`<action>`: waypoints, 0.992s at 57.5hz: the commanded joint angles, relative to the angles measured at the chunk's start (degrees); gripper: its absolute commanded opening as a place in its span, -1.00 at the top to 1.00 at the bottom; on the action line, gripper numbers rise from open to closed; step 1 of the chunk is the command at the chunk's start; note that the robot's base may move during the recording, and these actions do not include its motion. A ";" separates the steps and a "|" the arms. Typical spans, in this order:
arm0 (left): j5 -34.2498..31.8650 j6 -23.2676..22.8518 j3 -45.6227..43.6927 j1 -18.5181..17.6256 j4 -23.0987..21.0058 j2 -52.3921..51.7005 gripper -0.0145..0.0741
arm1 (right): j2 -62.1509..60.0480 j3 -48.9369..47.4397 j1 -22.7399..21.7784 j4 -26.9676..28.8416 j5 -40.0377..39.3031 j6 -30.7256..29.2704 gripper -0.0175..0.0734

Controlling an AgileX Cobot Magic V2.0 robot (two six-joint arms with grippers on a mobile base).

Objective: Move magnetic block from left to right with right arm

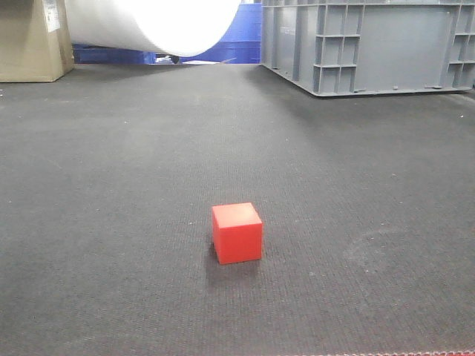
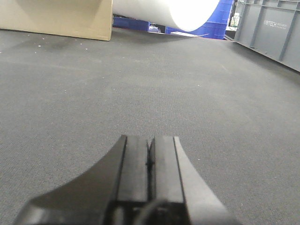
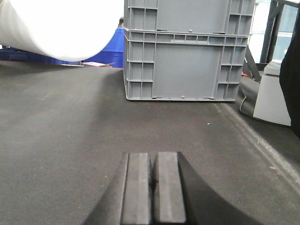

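The magnetic block [image 1: 237, 233] is a plain bright-red cube resting on the dark grey mat, near the middle of the front view and close to the camera. No gripper shows in that view. In the left wrist view my left gripper [image 2: 150, 138] is shut, its two fingers pressed together well above the mat with nothing between them. My right gripper [image 3: 153, 154] is likewise shut and empty, well above the mat and pointing toward the grey crate [image 3: 187, 51]. The block is out of sight in both wrist views.
A grey plastic crate [image 1: 367, 44] stands at the back right. A large white roll [image 1: 159, 24] lies at the back centre, with blue bins [image 1: 237, 37] behind it. A cardboard box [image 1: 30, 37] sits at the back left. The mat's right edge [image 3: 262, 140] borders a lighter strip.
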 commanded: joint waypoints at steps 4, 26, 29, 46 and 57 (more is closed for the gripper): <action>-4.86 -0.10 0.48 0.02 -0.39 -0.34 0.94 | -3.36 0.23 -0.33 0.19 -4.52 -0.52 0.49; -4.86 -0.10 0.48 0.02 -0.39 -0.34 0.94 | -5.21 1.81 -0.33 0.18 -0.76 -0.52 0.49; -4.86 -0.10 0.48 0.02 -0.39 -0.34 0.94 | -5.21 1.81 -0.33 0.18 -0.65 -0.52 0.49; -4.86 -0.10 0.48 0.02 -0.39 -0.34 0.94 | -5.21 1.81 -0.33 0.94 -1.08 1.85 0.49; -4.86 -0.10 0.48 0.02 -0.39 -0.34 0.94 | -5.21 1.81 -0.33 0.94 -1.03 2.15 0.49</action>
